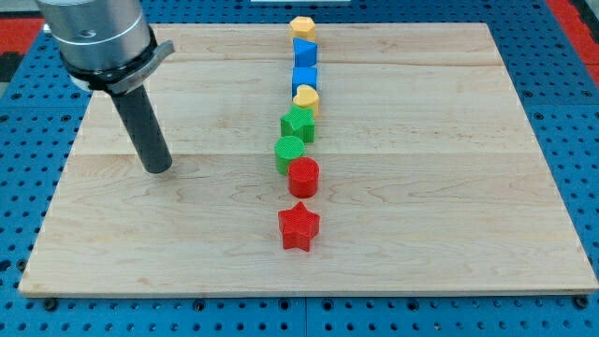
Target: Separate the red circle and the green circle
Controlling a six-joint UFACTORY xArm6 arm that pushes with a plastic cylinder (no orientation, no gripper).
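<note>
The red circle (303,176) sits near the board's middle, touching the green circle (289,152) just above and to its left. My tip (157,169) rests on the board far to the view's left of both, roughly level with the red circle, touching no block.
The blocks form a near-vertical line: a yellow hexagon (302,27) at the top, a blue block (305,51), a blue cube (304,79), a yellow block (306,97), a green star (299,123), then the circles, and a red star (299,226) lowest. The wooden board (449,187) lies on a blue pegboard.
</note>
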